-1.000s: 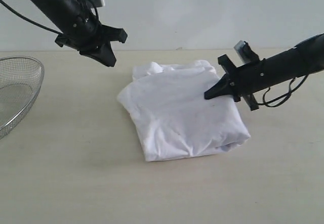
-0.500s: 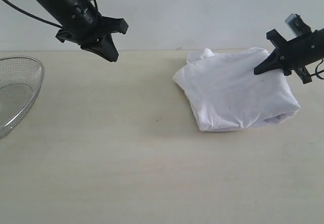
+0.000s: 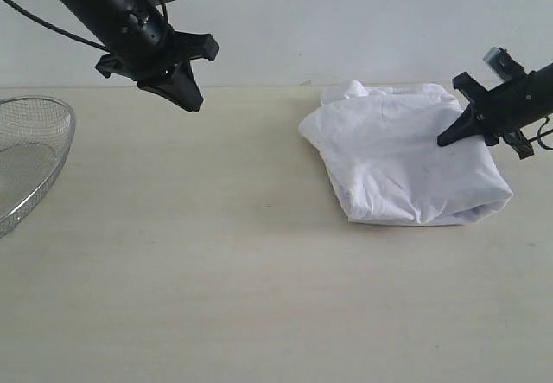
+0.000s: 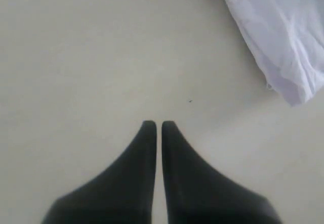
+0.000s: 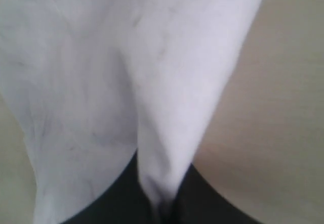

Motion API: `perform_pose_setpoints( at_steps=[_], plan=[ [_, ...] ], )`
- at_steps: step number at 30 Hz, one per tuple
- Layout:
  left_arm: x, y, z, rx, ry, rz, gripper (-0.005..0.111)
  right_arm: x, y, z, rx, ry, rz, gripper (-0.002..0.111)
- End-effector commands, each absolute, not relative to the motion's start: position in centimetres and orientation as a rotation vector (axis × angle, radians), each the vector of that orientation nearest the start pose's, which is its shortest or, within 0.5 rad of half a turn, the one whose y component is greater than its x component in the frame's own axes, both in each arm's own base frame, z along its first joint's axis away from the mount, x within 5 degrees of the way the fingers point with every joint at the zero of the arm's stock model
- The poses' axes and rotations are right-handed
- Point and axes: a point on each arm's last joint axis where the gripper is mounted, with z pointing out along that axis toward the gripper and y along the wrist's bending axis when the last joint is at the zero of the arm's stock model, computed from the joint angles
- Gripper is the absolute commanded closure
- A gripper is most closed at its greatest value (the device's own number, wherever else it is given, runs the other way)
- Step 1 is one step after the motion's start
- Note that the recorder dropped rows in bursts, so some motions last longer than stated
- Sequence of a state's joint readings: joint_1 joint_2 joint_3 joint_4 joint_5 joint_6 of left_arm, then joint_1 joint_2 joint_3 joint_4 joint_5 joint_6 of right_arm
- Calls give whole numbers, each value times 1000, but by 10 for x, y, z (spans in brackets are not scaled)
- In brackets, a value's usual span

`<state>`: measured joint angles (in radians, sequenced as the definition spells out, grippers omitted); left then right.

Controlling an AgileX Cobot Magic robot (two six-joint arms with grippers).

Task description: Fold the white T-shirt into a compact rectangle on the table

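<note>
Dragged rightward since a second ago, the folded white T-shirt (image 3: 406, 154) now lies at three o'clock on the desk (image 3: 216, 271). We see the right gripper (image 3: 442, 139) with jaws clamped on a pinch of its cloth. Our left gripper (image 3: 192, 104) hovers at ten o'clock, jaws closed, empty.

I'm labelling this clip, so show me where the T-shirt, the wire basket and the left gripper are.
T-shirt (image 3: 406, 167): exterior view, middle of the folded top layer.
Wire basket (image 3: 47, 174): exterior view, its mesh wall.
Left gripper (image 3: 193, 105): exterior view, at its closed tips.
</note>
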<state>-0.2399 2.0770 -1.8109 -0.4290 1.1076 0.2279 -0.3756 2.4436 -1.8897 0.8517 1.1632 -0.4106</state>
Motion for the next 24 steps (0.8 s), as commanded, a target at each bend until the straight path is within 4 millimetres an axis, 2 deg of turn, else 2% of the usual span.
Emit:
perform_pose_setpoints(
  at_steps=[1,11,24],
  plan=[
    [425,-140,254,474,2759,-598,102,476,-130,117,610,2622,971,108],
    [425,-140,254,476,2763,-599,102,465,-155,117,740,2610,1004,108],
    [425,-140,254,476,2763,-599,102,464,-157,116,756,2617,982,108]
  ],
)
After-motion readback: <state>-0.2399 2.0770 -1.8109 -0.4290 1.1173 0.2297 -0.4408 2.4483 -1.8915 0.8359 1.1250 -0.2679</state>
